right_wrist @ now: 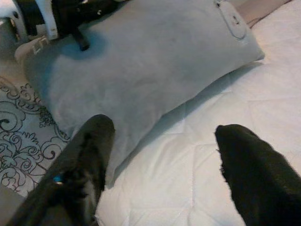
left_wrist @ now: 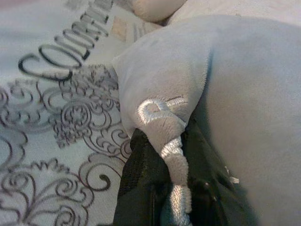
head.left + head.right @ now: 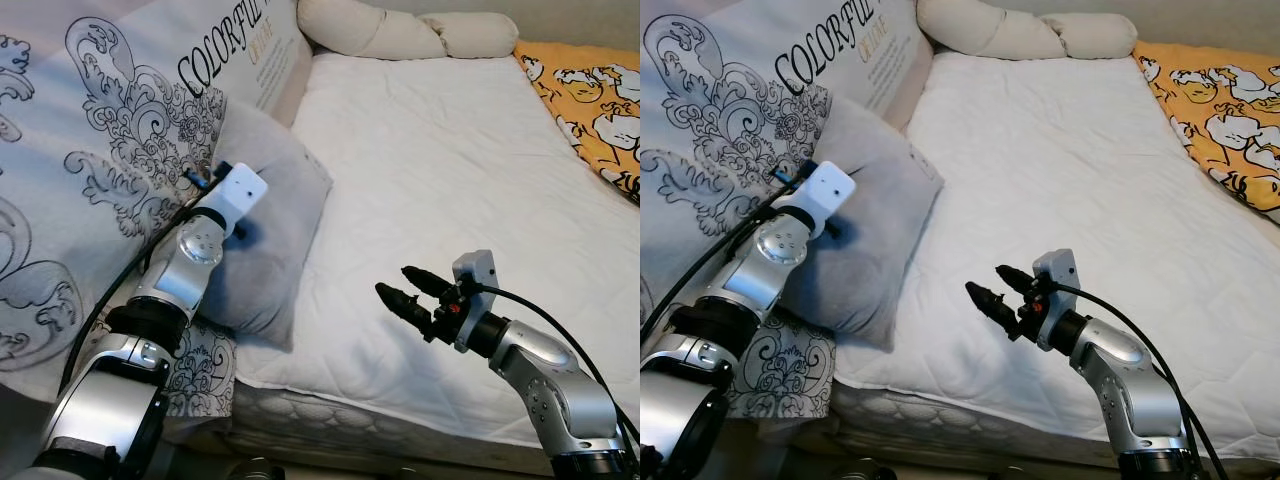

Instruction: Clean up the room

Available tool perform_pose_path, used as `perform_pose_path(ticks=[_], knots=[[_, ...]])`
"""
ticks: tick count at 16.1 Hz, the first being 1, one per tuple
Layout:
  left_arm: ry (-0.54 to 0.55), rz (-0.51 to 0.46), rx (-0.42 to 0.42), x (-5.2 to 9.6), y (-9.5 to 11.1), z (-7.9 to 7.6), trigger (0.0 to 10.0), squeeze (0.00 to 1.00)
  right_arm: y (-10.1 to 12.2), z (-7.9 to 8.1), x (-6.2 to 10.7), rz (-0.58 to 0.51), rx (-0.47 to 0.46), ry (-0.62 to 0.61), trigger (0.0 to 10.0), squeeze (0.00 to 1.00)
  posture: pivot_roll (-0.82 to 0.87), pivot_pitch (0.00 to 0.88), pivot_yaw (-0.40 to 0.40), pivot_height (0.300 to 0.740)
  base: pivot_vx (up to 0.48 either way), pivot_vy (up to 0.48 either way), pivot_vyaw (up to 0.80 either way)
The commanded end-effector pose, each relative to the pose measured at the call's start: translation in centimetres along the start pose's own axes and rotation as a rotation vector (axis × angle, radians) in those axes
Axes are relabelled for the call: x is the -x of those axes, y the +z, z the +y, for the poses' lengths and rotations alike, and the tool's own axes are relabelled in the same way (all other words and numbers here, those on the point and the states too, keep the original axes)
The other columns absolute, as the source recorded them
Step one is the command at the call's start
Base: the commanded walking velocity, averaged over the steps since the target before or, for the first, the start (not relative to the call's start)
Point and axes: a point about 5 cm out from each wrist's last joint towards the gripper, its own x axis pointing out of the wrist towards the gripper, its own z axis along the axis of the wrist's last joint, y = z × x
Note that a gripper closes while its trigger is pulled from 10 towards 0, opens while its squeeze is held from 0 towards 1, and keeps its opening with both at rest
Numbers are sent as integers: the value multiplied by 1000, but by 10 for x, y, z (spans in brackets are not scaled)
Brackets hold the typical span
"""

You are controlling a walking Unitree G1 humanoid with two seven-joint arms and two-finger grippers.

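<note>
Grey pillow (image 3: pixel 268 225) sits left of centre on your white mattress (image 3: pixel 450 200); your left gripper (image 2: pixel 164 188) pinches its corner, while your right gripper (image 3: pixel 410 292), fingers spread, hovers lower right.

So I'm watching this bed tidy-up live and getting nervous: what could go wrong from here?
The left gripper pinches only a corner seam of the soft grey pillow, so the fabric might slip out when lifted. The open right gripper hovers over the white quilted mattress cover and could snag it if it drops.
</note>
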Motion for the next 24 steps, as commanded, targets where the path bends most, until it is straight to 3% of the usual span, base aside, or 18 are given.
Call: perform_pose_path(ticks=[1,4,5,9,11,13,14,17,18,19,20,22,24], knots=[[37,-41,-48,-1,7,7,10000,0,2,5,-1,0,13,30,10000,1000,30,0,45,740,0,0,0],[-19,-38,-109,0,2,3,10000,0,-1,9,2,-1,6,36,10000,1000,17,0,55,740,0,0,0],[-27,-40,-111,0,0,4,10000,1000,-1,9,3,-1,4,35,10000,1000,16,0,55,740,0,0,0],[35,-67,-147,1,3,21,10000,1000,-2,9,3,-10,17,9,10000,1000,12,0,56,740,0,0,0],[64,-123,-38,5,10,31,10000,1000,-2,8,4,-30,-49,-13,10000,1000,9,0,49,740,0,0,0],[53,-207,189,13,19,34,10000,1000,-2,5,5,-8,-121,-39,10000,1000,17,0,38,740,0,0,0],[57,-226,252,15,20,34,10000,1000,1,5,4,-16,-135,-48,10000,1000,21,0,33,740,0,0,0],[51,-263,376,27,21,30,10000,1000,10,10,0,-72,-80,-52,10000,1000,21,0,29,740,0,0,0],[38,-270,513,37,22,26,10000,1000,15,11,-3,-114,-15,-105,10000,1000,17,0,30,740,0,0,0],[25,-275,556,41,23,23,10000,1000,15,9,-4,-121,7,-156,10000,1000,14,0,31,740,0,0,0],[22,-276,625,54,22,12,10000,1000,17,1,-7,-147,18,-313,10000,1000,12,0,33,740,0,0,0],[-3,-256,700,69,18,-4,10000,1000,18,-6,-6,-165,59,-478,10000,1000,15,0,16,740,0,-184,0],[20,-172,708,85,0,-14,10000,949,17,-8,4,-204,24,-632,10000,1000,35,0,-20,740,0,-362,0]])
